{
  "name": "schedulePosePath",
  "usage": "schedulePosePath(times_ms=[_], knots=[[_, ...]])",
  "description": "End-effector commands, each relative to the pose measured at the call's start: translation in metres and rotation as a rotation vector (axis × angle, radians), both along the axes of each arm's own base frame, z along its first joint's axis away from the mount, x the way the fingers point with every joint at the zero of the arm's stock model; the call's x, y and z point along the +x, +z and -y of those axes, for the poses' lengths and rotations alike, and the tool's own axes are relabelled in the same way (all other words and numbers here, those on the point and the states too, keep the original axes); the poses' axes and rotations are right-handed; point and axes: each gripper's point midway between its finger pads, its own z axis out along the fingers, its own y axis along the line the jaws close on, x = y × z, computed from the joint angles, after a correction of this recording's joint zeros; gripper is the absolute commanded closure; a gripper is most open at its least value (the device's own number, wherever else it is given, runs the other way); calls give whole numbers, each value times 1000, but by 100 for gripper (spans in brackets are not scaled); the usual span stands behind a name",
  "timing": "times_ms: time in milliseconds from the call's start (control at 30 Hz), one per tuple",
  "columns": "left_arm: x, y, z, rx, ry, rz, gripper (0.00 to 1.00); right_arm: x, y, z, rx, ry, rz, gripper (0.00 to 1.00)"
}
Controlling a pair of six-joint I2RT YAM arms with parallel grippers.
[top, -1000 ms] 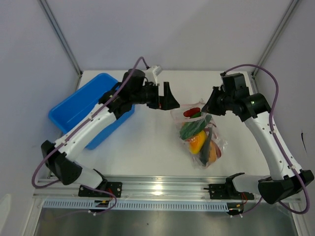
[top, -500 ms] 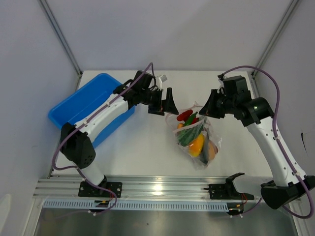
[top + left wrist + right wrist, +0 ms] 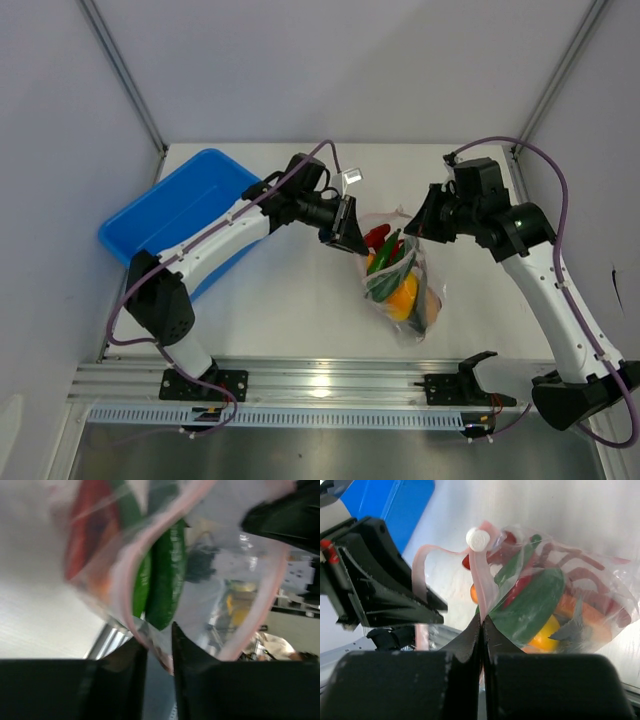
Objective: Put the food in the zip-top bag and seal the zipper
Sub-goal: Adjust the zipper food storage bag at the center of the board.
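The zip-top bag (image 3: pixel 402 290) hangs between my two grippers, with the food (image 3: pixel 393 272) inside it: green vegetables (image 3: pixel 535 605), red chillies (image 3: pixel 521 587), a yellow piece (image 3: pixel 546 635) and orange pieces (image 3: pixel 592 616). My right gripper (image 3: pixel 419 224) is shut on the bag's pink zipper (image 3: pixel 483 582) at the right side of the mouth. My left gripper (image 3: pixel 348 230) has its jaws drawn narrow on the pink edge at the left side (image 3: pixel 159 636). The mouth gapes between them, the zipper (image 3: pixel 272 597) bowing apart. A white slider (image 3: pixel 479 538) sits on the strip.
A blue plastic bin (image 3: pixel 165 215) stands at the table's left, under the left arm. The metal rail (image 3: pixel 330 385) runs along the near edge. White walls close in the back and sides.
My left gripper has moved down and a little toward the front at the bag's mouth, and its jaws have closed from wide open. The right gripper has barely moved and has stayed shut on the bag, which hangs much as before.
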Motion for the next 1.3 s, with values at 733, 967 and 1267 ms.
schedulePosePath(times_ms=[733,967,1267], knots=[[-30,71,33,-204,-160,-40,99,-1,27,-24,168,-11,-8,100],[-28,131,24,-337,-122,229,99,-8,43,-19,178,-21,28,100],[-25,111,29,-310,-126,181,99,-19,30,-26,192,-24,-30,100]])
